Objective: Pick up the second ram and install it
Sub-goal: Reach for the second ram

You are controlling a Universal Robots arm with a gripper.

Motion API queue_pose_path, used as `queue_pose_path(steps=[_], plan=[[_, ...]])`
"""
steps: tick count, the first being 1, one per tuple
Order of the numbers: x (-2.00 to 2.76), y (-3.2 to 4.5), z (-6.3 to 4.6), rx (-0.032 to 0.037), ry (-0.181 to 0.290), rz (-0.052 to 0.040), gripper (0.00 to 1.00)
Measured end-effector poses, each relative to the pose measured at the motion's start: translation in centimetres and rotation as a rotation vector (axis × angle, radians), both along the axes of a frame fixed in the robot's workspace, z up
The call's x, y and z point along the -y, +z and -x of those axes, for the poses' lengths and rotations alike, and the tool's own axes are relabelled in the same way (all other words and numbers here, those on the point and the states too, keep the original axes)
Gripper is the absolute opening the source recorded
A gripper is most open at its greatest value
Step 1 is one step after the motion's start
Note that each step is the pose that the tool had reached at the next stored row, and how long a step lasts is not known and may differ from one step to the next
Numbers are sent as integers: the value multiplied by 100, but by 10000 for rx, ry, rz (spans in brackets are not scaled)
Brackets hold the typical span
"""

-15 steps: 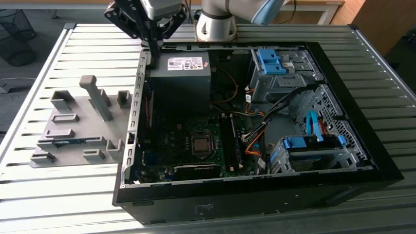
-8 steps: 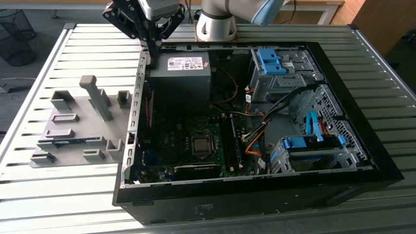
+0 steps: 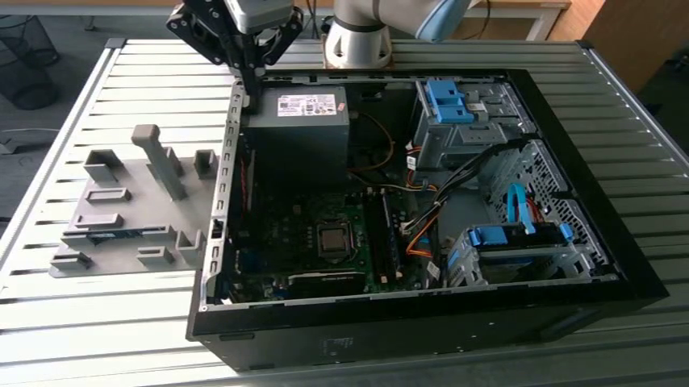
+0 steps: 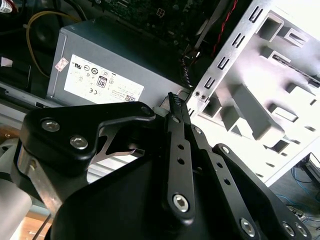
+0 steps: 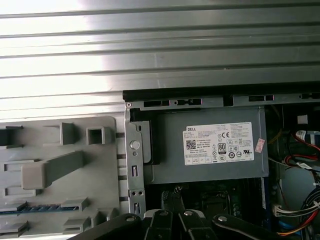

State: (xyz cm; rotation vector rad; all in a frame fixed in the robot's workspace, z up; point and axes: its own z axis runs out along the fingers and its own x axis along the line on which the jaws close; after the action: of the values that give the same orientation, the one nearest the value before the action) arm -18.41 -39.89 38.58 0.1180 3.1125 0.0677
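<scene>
- Sitting in a slot of the grey holder tray [image 3: 145, 205], the bluish-green second ram [image 3: 113, 235] lies along the tray's near side in the exterior view
- The tray rests on the slatted table [image 3: 108, 322], just beside the open computer case [image 3: 431, 322], on the exterior view's left
- The gripper [image 3: 251, 85] hangs over the case's far corner by the power supply [image 3: 296, 133], well apart from the ram, fingers pressed together on nothing
</scene>
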Motion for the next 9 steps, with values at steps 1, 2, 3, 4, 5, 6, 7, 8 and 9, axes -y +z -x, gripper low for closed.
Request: queue_pose_path(steps=[1,2,3,4,5,6,7,8,9], plan=[[0,0,4,0,0,0,11],[0,-1,8,0,0,0,11],[0,-1,12,0,0,0,11],[0,-1,17,0,0,0,11],[0,-1,21,0,0,0,11],[0,-2,25,0,0,0,11],[0,-2,29,0,0,0,11],[0,-2,33,0,0,0,11],[0,-2,37,-1,0,0,11]])
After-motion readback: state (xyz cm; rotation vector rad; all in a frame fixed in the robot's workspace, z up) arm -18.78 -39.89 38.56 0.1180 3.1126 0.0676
